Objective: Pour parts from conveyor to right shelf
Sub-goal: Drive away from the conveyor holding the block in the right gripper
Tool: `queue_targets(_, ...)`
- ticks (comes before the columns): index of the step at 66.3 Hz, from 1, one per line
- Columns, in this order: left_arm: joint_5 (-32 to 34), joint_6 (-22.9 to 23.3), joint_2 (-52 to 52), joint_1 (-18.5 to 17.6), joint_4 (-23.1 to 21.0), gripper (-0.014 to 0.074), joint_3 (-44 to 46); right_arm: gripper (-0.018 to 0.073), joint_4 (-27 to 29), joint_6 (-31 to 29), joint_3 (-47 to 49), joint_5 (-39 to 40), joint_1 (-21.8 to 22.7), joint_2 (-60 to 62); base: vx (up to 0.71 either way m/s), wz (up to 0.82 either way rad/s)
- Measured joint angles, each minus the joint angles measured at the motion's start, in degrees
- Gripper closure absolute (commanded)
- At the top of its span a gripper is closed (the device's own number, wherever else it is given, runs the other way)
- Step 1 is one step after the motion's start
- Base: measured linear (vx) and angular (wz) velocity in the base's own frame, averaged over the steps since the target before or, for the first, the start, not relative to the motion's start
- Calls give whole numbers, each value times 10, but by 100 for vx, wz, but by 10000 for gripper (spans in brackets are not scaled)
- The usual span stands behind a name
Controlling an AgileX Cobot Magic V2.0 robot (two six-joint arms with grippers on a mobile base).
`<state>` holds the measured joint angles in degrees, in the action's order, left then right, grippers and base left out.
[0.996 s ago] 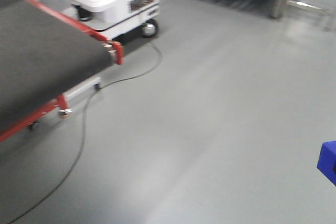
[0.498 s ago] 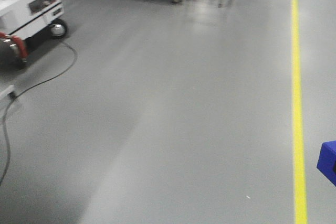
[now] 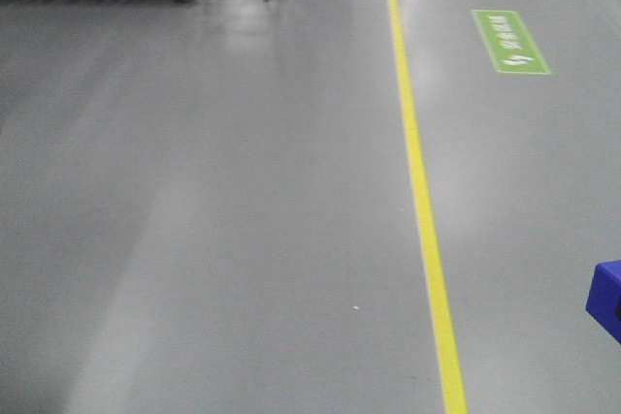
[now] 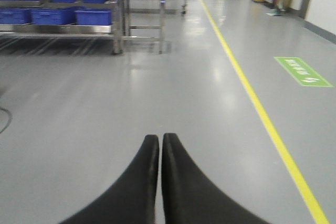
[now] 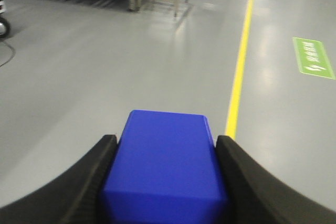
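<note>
glossy plain grey floor (image 3: 194,239), crossed by one straight yellow line (image 3: 417,172). a green sign (image 3: 510,41) on it carries white marks. the block (image 5: 165,171) is solid bright blue. the right gripper (image 5: 165,139) and left gripper (image 4: 159,138) are matt black. deep-blue bins (image 4: 52,16) on a silver shelf (image 4: 118,19).

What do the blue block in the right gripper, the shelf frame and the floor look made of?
Blue block in the right gripper: looks like moulded plastic, even saturated colour, smooth satin face, rounded edges. Shelf frame: bare metal, probably stainless steel, bright silvery posts. Floor: likely coated or sealed, seamless grey with soft glare; exact kind unclear.
</note>
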<state>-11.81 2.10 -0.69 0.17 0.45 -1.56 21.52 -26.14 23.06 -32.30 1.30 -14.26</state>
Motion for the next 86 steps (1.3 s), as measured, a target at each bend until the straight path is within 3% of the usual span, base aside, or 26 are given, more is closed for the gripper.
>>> queue_targets(25,0,0,0,0,0,603,0,564,0,0,0,0,0,0,-9,-36)
queue_targets(86,0,0,0,0,0,603,0,564,0,0,0,-1,0,0,4,-3)
